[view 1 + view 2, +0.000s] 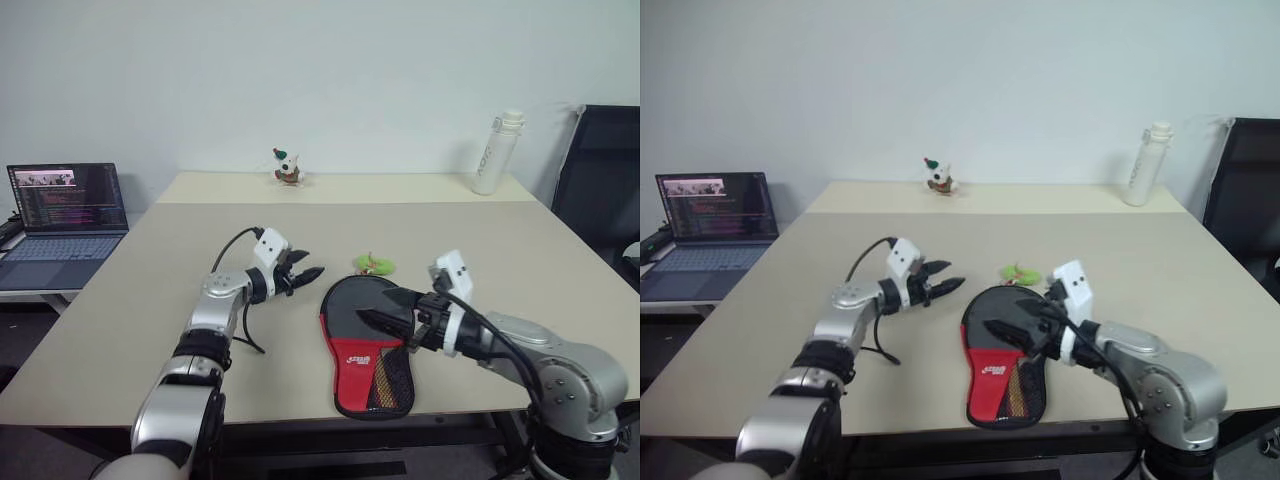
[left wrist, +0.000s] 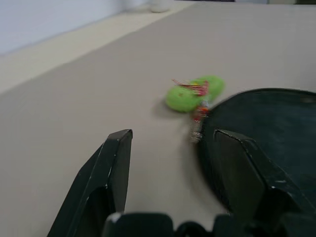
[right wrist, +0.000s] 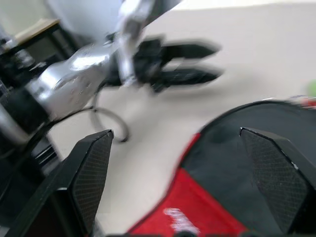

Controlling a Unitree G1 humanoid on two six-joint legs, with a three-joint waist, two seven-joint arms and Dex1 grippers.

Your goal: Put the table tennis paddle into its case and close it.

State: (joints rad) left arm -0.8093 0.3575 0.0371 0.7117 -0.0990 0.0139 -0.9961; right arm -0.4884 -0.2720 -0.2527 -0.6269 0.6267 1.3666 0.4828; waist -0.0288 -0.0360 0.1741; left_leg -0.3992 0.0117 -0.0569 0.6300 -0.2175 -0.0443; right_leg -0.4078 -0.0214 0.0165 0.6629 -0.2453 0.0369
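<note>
Case (image 1: 366, 345) flat on my bench (image 1: 140, 300), green charm (image 1: 376, 265) at its top, left gripper (image 1: 305, 270) beside it and right gripper (image 1: 385, 308) over it, both jaws released, grasping nothing.

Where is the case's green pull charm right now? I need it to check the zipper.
In the head views the green pull charm lies on the table at the far rounded end of the case, between the two grippers and nearer the right gripper.

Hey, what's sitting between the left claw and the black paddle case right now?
Nothing: bare table separates the left claw from the case, seen in both eye views. The green charm lies beyond the case's top edge.
</note>
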